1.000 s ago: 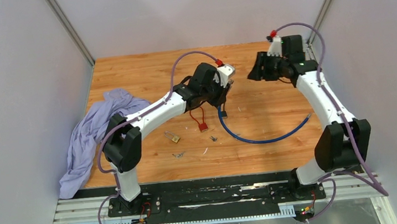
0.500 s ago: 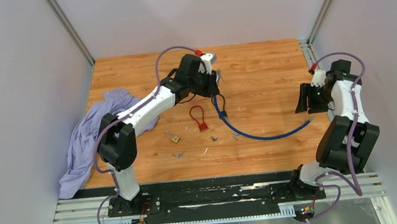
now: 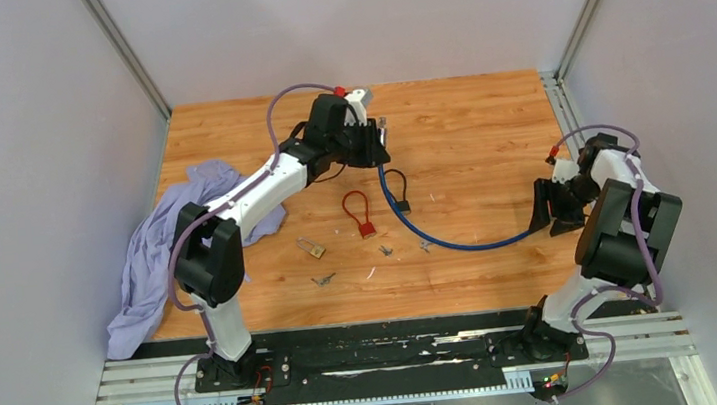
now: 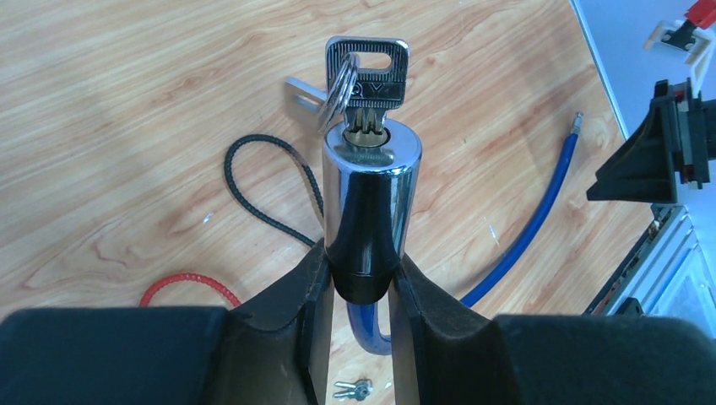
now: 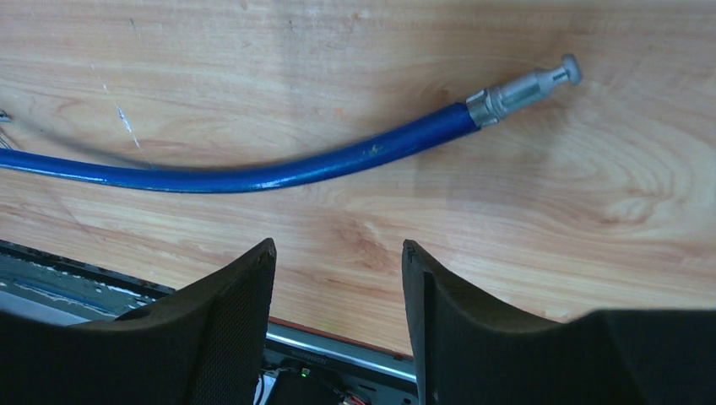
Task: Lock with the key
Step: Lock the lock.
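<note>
Left tool (image 4: 361, 272) clamps lock cylinder (image 4: 371, 194) (key (image 4: 368, 66) inserted); right tool (image 5: 338, 263) wide, near cable (image 5: 279, 173).

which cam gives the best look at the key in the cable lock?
Left wrist: the key is close and sharp, seated in the chrome lock cylinder held by the left gripper. Top external shows it only as a tiny glint. Right wrist misses it, showing only the blue cable.

Bright, evenly lit from above. Only soft, faint shadows on the counter (image 3: 467, 121), darker beside the blue cable (image 5: 253, 177). White glare streaks down the chrome lock cylinder (image 4: 371, 190). Sharp overall, slightly soft on the near jaws in both wrist views.
</note>
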`<state>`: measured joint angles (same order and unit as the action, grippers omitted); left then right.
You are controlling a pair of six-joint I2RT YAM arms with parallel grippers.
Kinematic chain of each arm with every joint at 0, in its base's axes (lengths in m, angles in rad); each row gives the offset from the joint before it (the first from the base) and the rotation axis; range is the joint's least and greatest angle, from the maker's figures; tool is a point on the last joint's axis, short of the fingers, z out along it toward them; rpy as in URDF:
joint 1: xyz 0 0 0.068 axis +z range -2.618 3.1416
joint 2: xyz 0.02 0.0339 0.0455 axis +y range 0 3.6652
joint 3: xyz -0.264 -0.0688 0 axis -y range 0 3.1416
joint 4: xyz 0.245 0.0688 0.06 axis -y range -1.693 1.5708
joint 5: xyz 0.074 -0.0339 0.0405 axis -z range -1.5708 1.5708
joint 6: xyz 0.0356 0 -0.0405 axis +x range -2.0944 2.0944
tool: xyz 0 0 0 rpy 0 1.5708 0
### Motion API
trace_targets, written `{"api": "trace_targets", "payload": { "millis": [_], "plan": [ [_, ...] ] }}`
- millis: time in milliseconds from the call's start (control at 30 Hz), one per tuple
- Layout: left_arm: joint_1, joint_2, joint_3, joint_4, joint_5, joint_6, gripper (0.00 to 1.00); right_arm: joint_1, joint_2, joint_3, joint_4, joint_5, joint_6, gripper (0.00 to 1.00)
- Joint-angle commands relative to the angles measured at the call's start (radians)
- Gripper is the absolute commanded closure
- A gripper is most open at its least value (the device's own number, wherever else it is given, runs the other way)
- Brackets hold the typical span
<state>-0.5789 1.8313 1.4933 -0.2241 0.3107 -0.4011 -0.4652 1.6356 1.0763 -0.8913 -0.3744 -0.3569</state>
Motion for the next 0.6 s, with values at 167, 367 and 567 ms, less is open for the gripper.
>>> {"api": "trace_targets", "payload": {
  "millis": [167,367,567],
  "plan": [
    [0.013,-0.028,-0.034,0.095,0.063,-0.01,1.0,0.003,0.131,0.015,0.105,-0.082,0.138,0.47],
    [0.007,-0.041,-0.044,0.118,0.081,0.116,1.0,0.039,0.107,0.025,0.166,-0.05,0.154,0.49],
    [-0.01,-0.062,-0.009,0.066,0.086,0.357,1.0,0.04,-0.027,0.16,0.099,-0.127,0.003,0.48]
  ]
}}
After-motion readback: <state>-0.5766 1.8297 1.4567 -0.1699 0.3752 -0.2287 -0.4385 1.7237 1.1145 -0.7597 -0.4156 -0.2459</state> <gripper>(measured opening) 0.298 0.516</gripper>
